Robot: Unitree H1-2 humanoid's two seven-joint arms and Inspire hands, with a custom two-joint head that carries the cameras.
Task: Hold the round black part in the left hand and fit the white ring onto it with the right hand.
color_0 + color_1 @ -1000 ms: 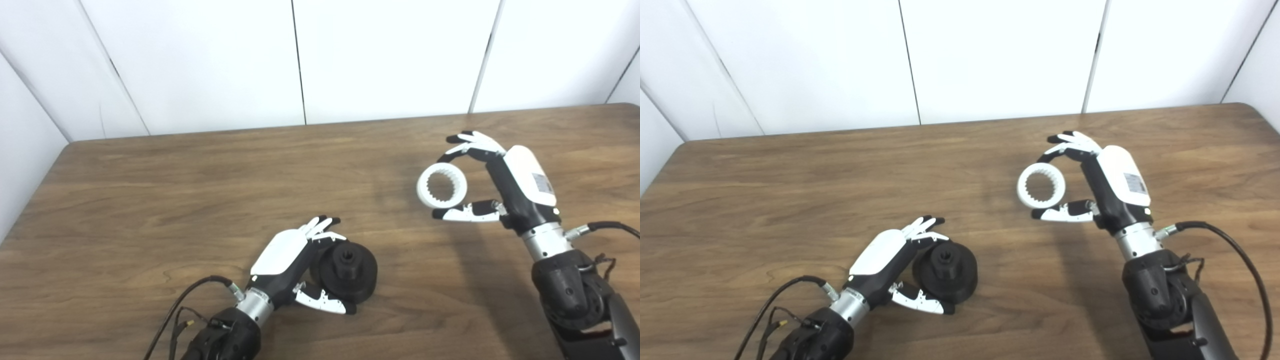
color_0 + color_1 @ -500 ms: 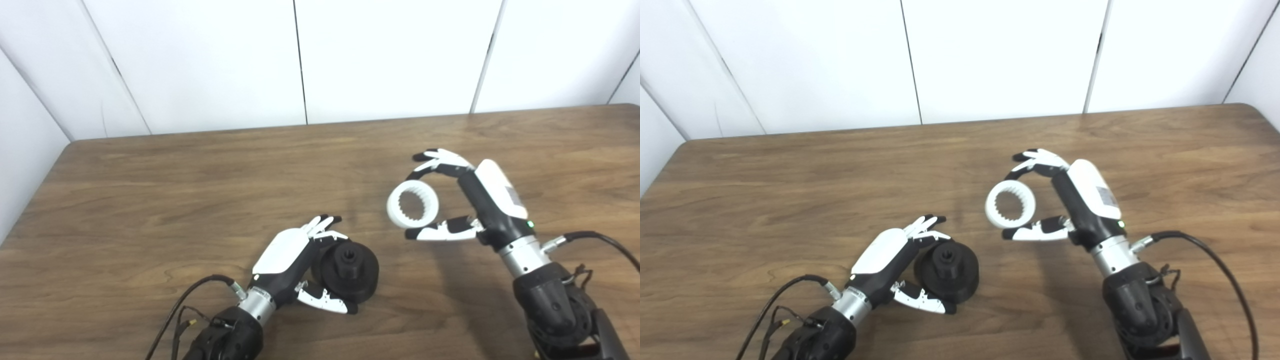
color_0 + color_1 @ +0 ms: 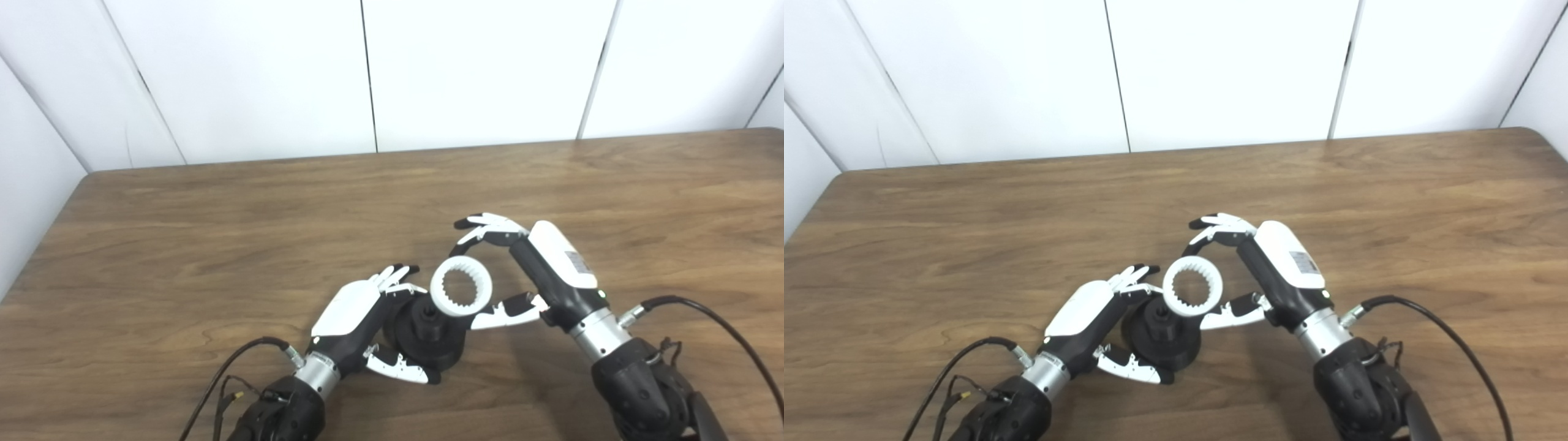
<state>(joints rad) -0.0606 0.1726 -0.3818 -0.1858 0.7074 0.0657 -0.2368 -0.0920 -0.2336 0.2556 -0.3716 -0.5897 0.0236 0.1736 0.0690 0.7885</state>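
Since before, the right robot hand [image 3: 520,275] slid left. Low in the middle, the left robot hand [image 3: 367,318] grips the round black part [image 3: 429,337] on the bench [image 3: 184,245]. Just behind, the right pinches the white ring [image 3: 462,294]. Tilted, its teeth could jam.

Two head cameras (side by side) overlook one table [image 3: 184,233].

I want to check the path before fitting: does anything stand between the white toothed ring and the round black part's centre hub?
Nothing visible does. The white toothed plastic ring, held by the right hand, overlaps the round black part in the left hand; the hub shows uncovered.
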